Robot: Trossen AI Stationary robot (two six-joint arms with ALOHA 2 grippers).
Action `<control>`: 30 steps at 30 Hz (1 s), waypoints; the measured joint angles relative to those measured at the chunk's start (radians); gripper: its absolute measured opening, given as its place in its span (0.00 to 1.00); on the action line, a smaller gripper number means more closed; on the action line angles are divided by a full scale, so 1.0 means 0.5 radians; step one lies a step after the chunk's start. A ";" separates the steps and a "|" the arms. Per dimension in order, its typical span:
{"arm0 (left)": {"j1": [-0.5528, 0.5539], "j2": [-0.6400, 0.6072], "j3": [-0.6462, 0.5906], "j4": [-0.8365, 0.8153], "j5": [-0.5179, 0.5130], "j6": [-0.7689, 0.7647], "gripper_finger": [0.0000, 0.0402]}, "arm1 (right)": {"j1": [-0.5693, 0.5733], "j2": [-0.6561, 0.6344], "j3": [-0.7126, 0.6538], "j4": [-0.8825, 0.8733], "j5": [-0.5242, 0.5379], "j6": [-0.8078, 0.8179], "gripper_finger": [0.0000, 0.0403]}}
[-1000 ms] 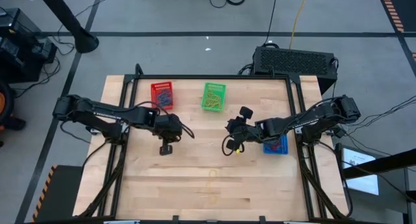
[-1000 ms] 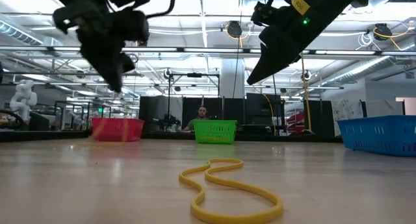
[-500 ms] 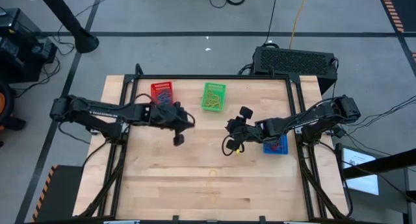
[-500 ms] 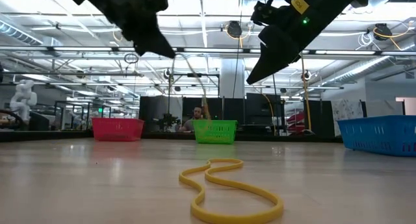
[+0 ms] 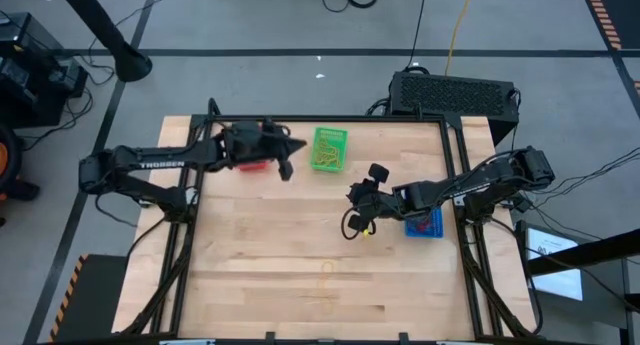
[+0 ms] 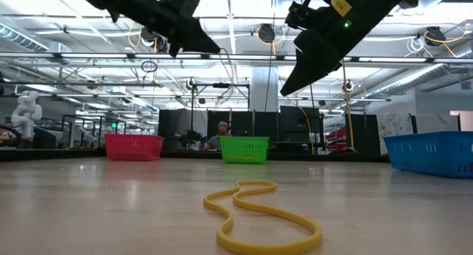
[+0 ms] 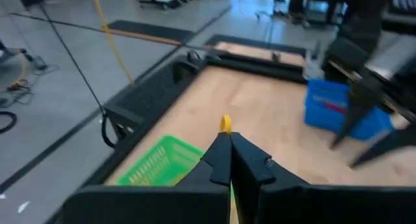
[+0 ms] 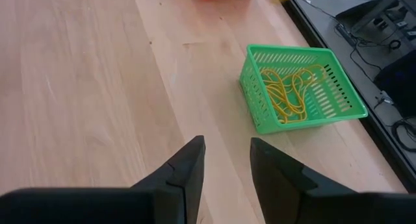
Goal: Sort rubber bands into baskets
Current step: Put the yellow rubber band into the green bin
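My left gripper (image 5: 287,169) hangs above the table between the red basket (image 5: 255,166) and the green basket (image 5: 328,148), shut on a yellow rubber band (image 7: 224,124). The arm hides most of the red basket. In the low view this gripper (image 6: 209,46) is high above the table. My right gripper (image 5: 352,222) waits open beside the blue basket (image 5: 426,225), with nothing between its fingers (image 8: 188,165). The green basket (image 8: 299,87) holds several yellow bands. Another yellow rubber band (image 6: 259,214) lies flat on the table near the front edge. My left gripper pinches the yellow rubber band between its two shut fingertips; only a short curved bit (image 7: 224,123) sticks out past them. The fingers point nearly level, toward the table's right side. The band is lifted clear of the table.
A big black box (image 5: 452,93) stands behind the table's far right corner. The blue basket (image 7: 331,110) and my right arm (image 7: 370,107) lie ahead of the left gripper. Bare wood fills the table's middle and near half.
My left gripper has risen from the table's left middle and swung toward the far edge and the green basket. It has tipped from pointing down to nearly level and has stayed shut.
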 joint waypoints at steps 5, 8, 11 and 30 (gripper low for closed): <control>0.148 0.117 0.002 0.158 0.129 -0.017 0.00 | -0.011 0.000 0.000 0.002 -0.001 -0.022 0.29; 0.189 0.236 0.002 0.227 0.164 -0.017 0.00 | -0.032 0.000 0.000 0.002 0.036 -0.022 0.29; 0.222 0.350 0.002 0.311 0.168 -0.018 0.00 | -0.054 0.000 0.000 0.003 0.149 -0.021 0.29; 0.331 0.938 0.242 0.512 0.258 -0.123 0.00 | -0.223 0.000 0.000 0.046 0.259 -0.067 0.29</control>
